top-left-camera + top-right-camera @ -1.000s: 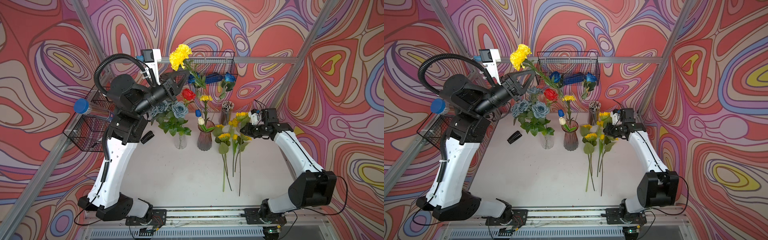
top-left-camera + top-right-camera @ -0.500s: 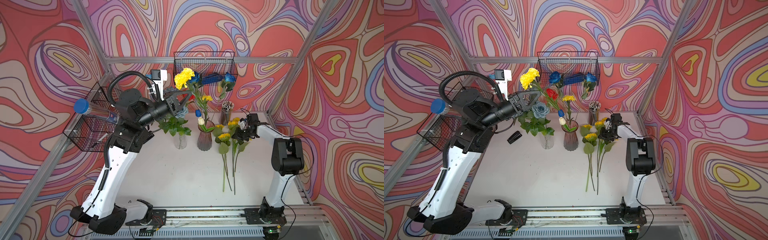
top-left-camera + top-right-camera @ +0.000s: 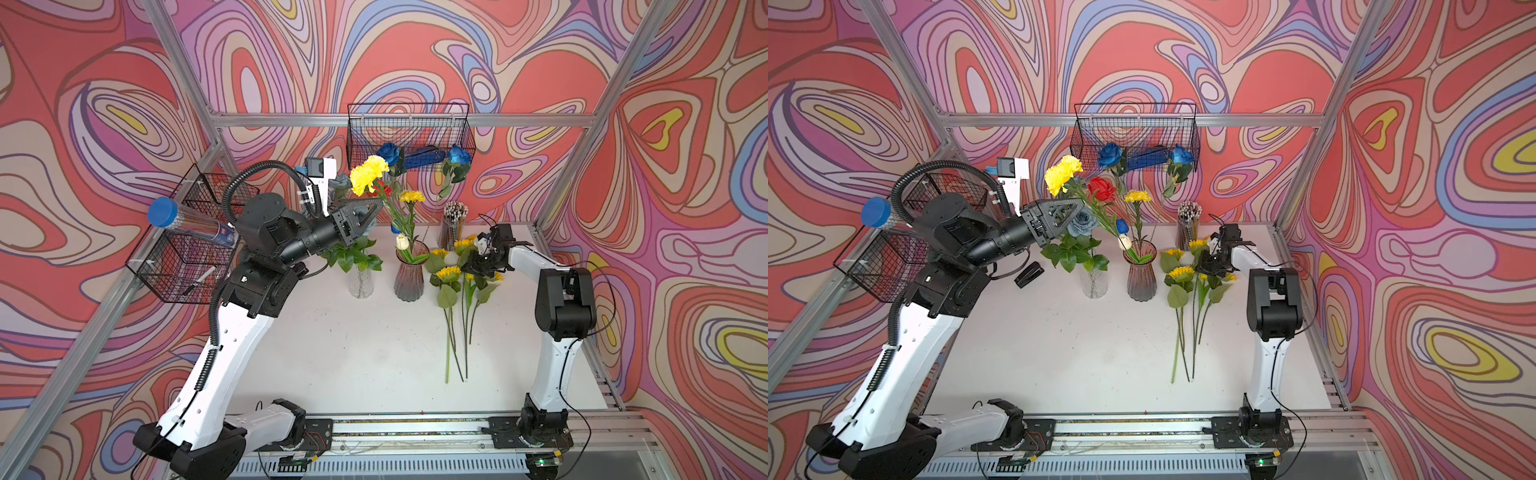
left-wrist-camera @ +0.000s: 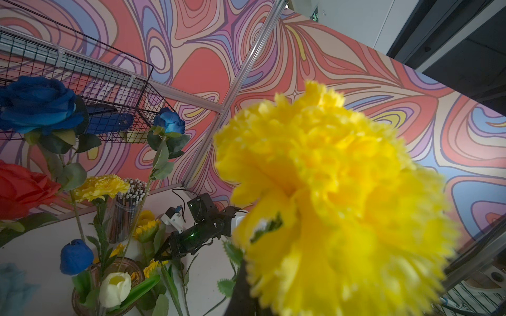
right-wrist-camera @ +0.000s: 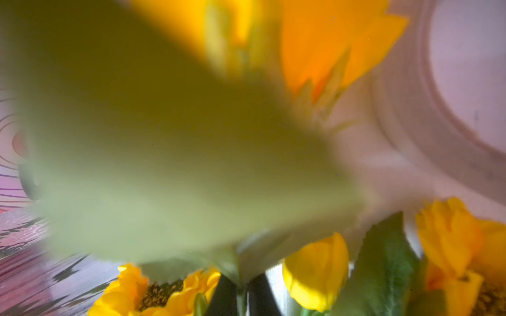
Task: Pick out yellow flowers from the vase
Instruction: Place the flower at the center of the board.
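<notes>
My left claw (image 3: 1080,202) is clamped tight on the stem of a yellow carnation (image 3: 368,176), holding it high above the clear vase. The ruffled bloom fills much of the left wrist view. Its leafy stem slants down towards the mouth of the ribbed vase, and I cannot tell whether the end sits inside. My right claw (image 5: 241,295) is low among the flower heads on the table, with a green stem between its two dark fingers (image 5: 223,299). I cannot tell whether they pinch it or stand loose, since a blurred leaf covers most of the right wrist view.

The white table (image 3: 353,353) carries everything. A wire basket (image 3: 409,124) hangs on the back wall. A side basket (image 3: 183,266) holds a clear tube with a blue cap (image 3: 163,211). The ribbed vase (image 3: 409,279) stands towards the back, with the clear vase (image 3: 360,283) just beside it on my left arm's side.

The yellow flowers (image 3: 448,273) already out lie just beside the ribbed vase on my right arm's side, with heads towards the back and stems towards the front rail. A second carnation (image 3: 411,196) and a white tulip (image 3: 401,241) stand in the ribbed vase. A red rose (image 3: 1101,189) and a grey-blue rose (image 3: 1084,220) rise over the clear vase. A cup of pencils (image 3: 453,224) stands behind the sunflowers. A yellow tulip (image 5: 315,276) lies close by my right claw.
</notes>
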`<control>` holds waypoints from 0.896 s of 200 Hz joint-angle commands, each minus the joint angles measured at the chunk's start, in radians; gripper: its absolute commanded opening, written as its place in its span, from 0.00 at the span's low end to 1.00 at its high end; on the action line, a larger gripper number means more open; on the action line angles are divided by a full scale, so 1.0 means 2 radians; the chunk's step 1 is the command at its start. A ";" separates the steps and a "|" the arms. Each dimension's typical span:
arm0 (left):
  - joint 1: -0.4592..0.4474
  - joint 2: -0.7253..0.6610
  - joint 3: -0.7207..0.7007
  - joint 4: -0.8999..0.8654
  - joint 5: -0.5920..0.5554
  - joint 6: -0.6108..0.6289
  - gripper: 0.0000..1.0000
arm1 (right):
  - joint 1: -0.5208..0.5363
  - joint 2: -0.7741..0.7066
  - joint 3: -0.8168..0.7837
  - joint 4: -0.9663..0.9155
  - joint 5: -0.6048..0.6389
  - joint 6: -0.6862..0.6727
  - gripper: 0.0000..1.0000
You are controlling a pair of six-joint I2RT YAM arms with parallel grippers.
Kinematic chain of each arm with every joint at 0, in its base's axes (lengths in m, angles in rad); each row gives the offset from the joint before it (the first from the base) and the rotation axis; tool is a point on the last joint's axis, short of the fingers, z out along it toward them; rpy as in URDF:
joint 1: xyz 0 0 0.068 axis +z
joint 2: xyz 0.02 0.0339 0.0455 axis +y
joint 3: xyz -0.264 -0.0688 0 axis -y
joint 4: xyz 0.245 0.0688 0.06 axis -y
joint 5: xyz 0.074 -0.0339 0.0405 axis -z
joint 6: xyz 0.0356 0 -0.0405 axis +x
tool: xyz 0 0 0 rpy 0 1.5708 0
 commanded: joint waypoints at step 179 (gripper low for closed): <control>-0.016 0.014 -0.051 0.041 0.018 -0.029 0.00 | 0.030 -0.426 -0.227 0.487 -0.169 0.073 0.81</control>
